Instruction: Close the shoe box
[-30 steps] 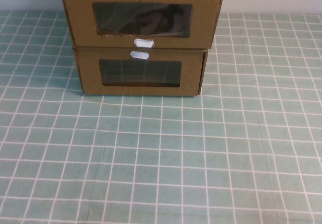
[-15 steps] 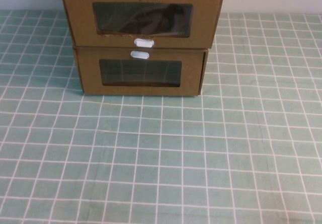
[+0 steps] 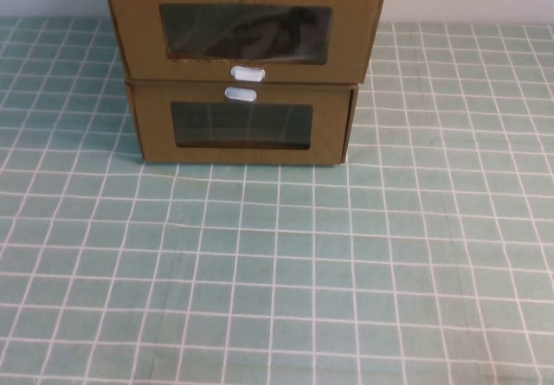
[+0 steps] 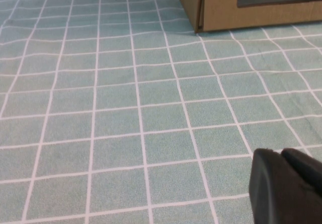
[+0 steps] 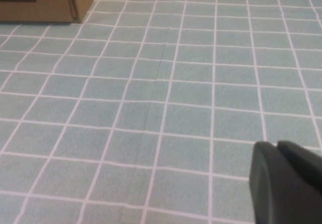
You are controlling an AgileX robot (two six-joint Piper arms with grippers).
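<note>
The shoe box [image 3: 244,30] is the upper of two stacked brown cardboard boxes at the table's far middle. It has a clear window and a white pull tab [image 3: 247,73] under it. Its front panel stands forward over the box below. A dark shape shows through the window. My left gripper [image 4: 282,156] is shut and empty over the tiled cloth, well short of the boxes. My right gripper [image 5: 276,146] is shut and empty, also well short of them. Neither gripper shows in the high view.
The lower cardboard box [image 3: 242,130] has its white tab [image 3: 240,94] above its window; its corners show in the left wrist view [image 4: 221,7] and right wrist view [image 5: 45,5]. A green tiled cloth [image 3: 277,272] covers the table in front.
</note>
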